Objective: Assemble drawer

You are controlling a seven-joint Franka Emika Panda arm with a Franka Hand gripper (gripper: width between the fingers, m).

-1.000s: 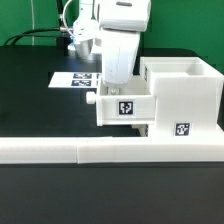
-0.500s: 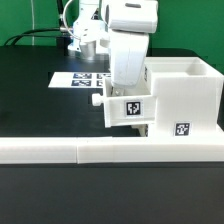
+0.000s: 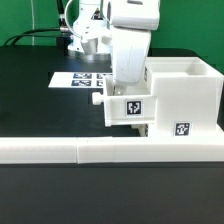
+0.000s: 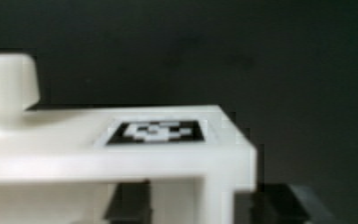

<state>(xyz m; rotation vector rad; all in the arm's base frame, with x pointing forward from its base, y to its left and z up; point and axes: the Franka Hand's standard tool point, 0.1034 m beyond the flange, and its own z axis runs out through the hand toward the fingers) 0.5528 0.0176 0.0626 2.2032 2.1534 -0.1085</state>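
Note:
The drawer housing [image 3: 185, 95] is a tall white box at the exterior view's right, with a tag on its front. A small white tray [image 3: 125, 108] with a tag and a side knob [image 3: 97, 99] sits partly inside the housing's open side. My gripper [image 3: 128, 88] comes down onto the tray from above. In the wrist view the gripper [image 4: 226, 203] is opening around the tray's wall [image 4: 229, 185], with one dark finger [image 4: 149, 200] on each side of it. The tray's tag [image 4: 160, 132] and knob [image 4: 7, 85] show there. I cannot make out a second tray.
The long low white wall strip [image 3: 90, 150] runs across the front, just before the housing. The marker board [image 3: 78, 79] lies flat behind the tray. The arm's base and cables [image 3: 75, 35] stand at the back.
The gripper moved the tray to the exterior view's right, further into the housing, between one second and half a second ago. Since then almost nothing has moved.

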